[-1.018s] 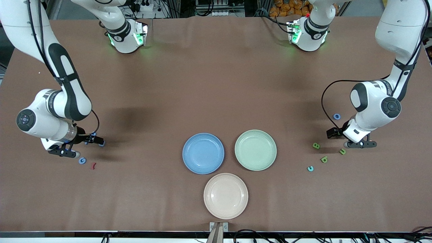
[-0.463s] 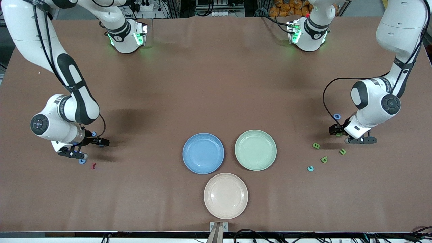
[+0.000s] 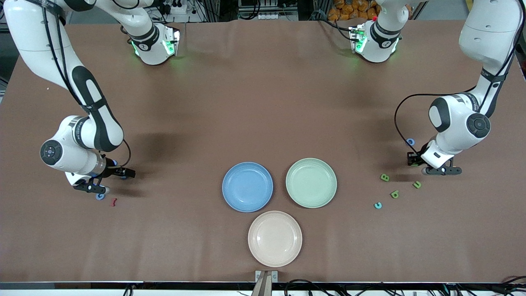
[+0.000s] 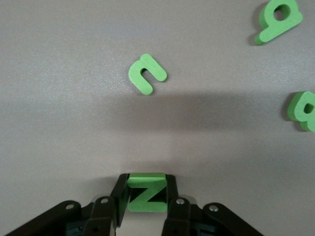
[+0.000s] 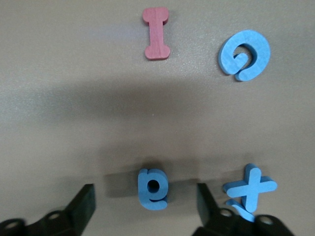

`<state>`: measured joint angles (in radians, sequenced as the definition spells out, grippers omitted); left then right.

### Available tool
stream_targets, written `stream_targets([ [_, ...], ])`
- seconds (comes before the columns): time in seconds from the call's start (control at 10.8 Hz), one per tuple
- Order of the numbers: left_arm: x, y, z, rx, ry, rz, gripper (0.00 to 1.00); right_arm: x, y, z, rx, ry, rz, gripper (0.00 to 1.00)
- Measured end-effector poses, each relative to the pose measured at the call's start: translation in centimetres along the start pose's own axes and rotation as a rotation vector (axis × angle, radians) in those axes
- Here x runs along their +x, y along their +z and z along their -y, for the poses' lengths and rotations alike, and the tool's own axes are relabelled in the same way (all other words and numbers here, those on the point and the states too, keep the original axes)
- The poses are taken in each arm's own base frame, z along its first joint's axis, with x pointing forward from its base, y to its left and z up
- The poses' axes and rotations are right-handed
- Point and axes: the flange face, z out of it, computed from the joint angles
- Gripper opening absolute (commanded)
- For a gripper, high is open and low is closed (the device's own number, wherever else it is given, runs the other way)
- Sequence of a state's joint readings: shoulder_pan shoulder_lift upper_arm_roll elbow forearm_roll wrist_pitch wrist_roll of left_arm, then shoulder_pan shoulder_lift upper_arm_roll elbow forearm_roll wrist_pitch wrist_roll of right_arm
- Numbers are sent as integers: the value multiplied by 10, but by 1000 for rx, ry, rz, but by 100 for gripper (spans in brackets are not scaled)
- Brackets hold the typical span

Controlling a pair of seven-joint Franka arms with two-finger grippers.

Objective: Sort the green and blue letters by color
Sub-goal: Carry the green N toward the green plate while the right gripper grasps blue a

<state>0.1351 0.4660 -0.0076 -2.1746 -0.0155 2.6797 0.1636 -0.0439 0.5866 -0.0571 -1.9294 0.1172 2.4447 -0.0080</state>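
I read the left gripper (image 4: 146, 192) as clenched: its jaws grasp a green Z (image 4: 147, 197) flat between them, low at the left arm's end of the bench (image 3: 263, 102). That is at roughly 3 o'clock from the green plate (image 3: 311, 183) in the front view. Three more green letters lie loose on the bench near it: an n (image 4: 146, 73) and two others (image 4: 278, 17) (image 4: 302, 110).

The right gripper (image 5: 146, 196) is released. Its jaws straddle a blue g (image 5: 153, 189) without touching it, at roughly 9 o'clock from the blue plate (image 3: 247, 187). A blue x (image 5: 251, 189) lies just beside one jaw. A blue G (image 5: 244, 54) and a red I (image 5: 157, 33) lie nearer the front camera. Both plates hold nothing.
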Motion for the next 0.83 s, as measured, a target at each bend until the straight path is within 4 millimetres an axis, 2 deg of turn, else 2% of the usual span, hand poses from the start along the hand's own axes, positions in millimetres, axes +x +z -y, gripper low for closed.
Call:
stream_targets([
  [0.09,1,0,-2,0,3,-1,0,0,0,0,0,-3,1,0],
  [0.28,11,-8,-12,1,22,-27,0,-1,4,-7,-4,-30,-22,0],
  [0.37,21,-19,-23,-1,28,-31,0,-3,3,-8,1,-41,-45,0],
  [0.46,32,-34,-42,-5,20,-25,0,-5,3,-6,4,-45,-58,0],
  [0.65,53,-65,-103,-14,-36,-32,0,-6,2,-5,6,-48,-66,0],
  [0.83,59,-80,-176,-30,-105,-54,0,-6,0,-4,6,-49,-68,0],
])
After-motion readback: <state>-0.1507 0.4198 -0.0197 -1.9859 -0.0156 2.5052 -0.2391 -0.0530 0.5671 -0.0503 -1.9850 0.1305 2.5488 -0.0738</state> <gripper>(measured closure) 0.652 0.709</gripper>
